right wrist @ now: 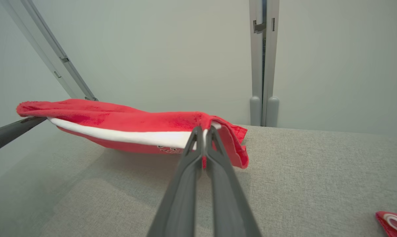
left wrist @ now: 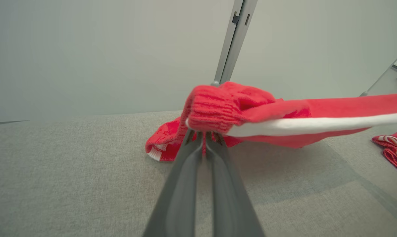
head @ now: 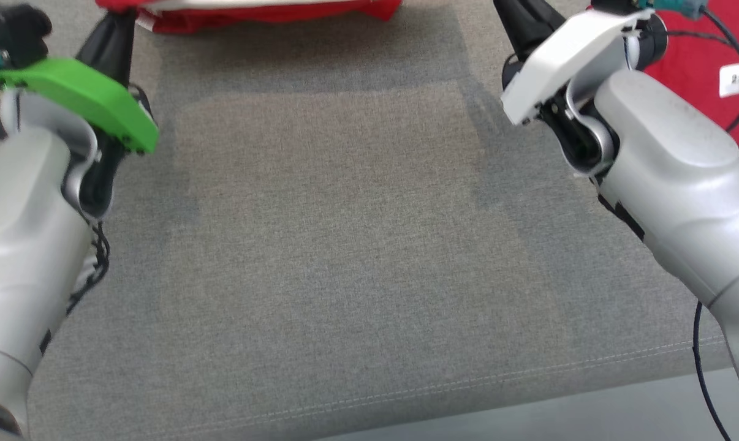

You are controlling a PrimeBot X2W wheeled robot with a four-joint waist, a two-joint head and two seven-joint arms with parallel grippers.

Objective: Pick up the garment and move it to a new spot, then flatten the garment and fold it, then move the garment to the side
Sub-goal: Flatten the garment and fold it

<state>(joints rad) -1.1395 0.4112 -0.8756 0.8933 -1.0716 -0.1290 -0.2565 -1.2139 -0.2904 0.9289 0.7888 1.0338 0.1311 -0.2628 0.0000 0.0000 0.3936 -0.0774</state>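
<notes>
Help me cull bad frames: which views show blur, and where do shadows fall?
Head view: left arm's green cover smeared, garment casts a soft shadow on the cushion. Left wrist view: left pincer soft near the lens, garment sharp. Right wrist view: right pincer likewise.

Red garment [left wrist: 218, 108] ribbed knit cloth; grey surface [head: 345, 245] coarse woven fabric, matt; fingers [left wrist: 182, 184] matt plastic.

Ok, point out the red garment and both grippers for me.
garment [right wrist: 119, 118], right wrist view, red upper surface.
left gripper [left wrist: 204, 134], left wrist view, between its fingertips, at the ribbed cuff.
right gripper [right wrist: 204, 129], right wrist view, between its fingertips, at the white edge.
</notes>
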